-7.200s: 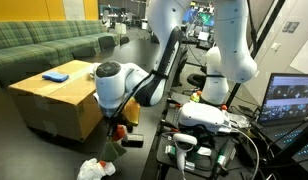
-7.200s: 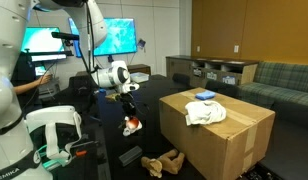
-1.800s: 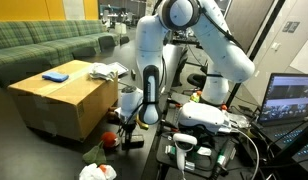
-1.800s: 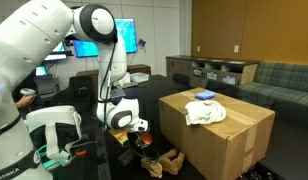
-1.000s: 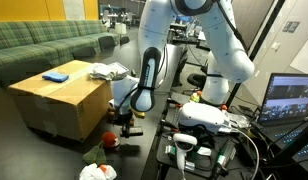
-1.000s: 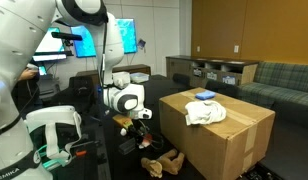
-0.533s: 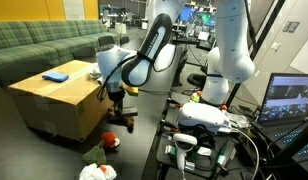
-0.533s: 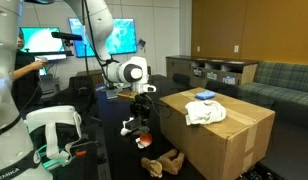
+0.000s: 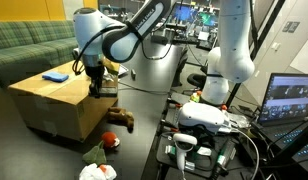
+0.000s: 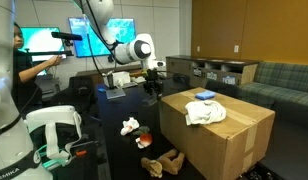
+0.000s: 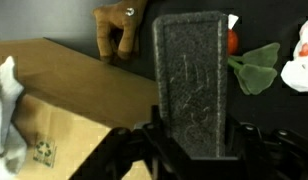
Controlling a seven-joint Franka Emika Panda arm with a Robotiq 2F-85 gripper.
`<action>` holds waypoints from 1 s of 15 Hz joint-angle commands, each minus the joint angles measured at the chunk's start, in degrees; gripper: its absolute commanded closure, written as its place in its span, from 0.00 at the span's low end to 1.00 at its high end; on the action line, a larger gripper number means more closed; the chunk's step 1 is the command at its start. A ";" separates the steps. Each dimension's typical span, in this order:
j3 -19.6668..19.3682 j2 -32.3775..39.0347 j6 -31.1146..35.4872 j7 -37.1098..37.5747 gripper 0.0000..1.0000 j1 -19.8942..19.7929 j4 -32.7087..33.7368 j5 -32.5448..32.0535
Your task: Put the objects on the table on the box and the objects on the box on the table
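The gripper [image 10: 151, 90] clasped a dark grey block [image 11: 192, 80] above the box [image 11: 64, 85] edge; a brown plush [image 11: 119, 25] lay at eleven o'clock and a green toy [image 11: 249, 65] at two.

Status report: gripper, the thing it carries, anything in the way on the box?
Gripper shut on dark block, at box edge. On box top: white cloth, blue item, both apart from gripper.

Even, fairly bright indoor light in both exterior views; the screens [image 10: 89, 38] at ten o'clock glare blue-white; the black tabletop [image 10: 106, 148] swallows detail; the wrist view is grainy and soft; the dark block [image 11: 192, 80] gripped in the tool [image 11: 192, 148] fills its middle, slightly blurred.
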 commanded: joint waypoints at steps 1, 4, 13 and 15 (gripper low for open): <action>0.76 4.88 -3.43 1.77 0.67 -0.72 10.56 -1.77; 0.40 8.83 -4.78 1.94 0.67 -0.36 17.25 -2.07; -3.26 20.01 -2.27 7.68 0.67 2.99 28.92 -6.32; -4.45 21.17 -1.86 9.52 0.21 3.77 30.26 -7.30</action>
